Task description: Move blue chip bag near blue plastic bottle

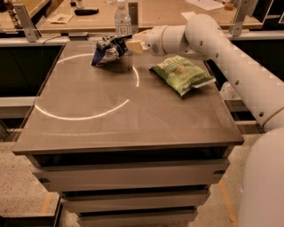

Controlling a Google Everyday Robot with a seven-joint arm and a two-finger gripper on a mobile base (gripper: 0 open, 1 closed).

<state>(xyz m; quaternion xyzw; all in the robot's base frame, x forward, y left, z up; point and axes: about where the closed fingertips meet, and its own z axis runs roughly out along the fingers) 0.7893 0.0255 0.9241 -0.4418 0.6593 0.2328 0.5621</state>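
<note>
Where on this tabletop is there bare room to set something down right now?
The whole front half of the table is bare, as is the left side in front of the blue chip bag. The far edge is crowded: the gripper holds that bag near the blue plastic bottle, green chip bag at right.

Grey-brown table (133,128) stands centre, with stacked drawer-like tiers below and a curved arc of reflected light (84,117) across its top. Behind it runs a light wooden counter (159,11) with metal posts (25,22) and a dark recess beneath. Floor (17,177) pale and speckled.
</note>
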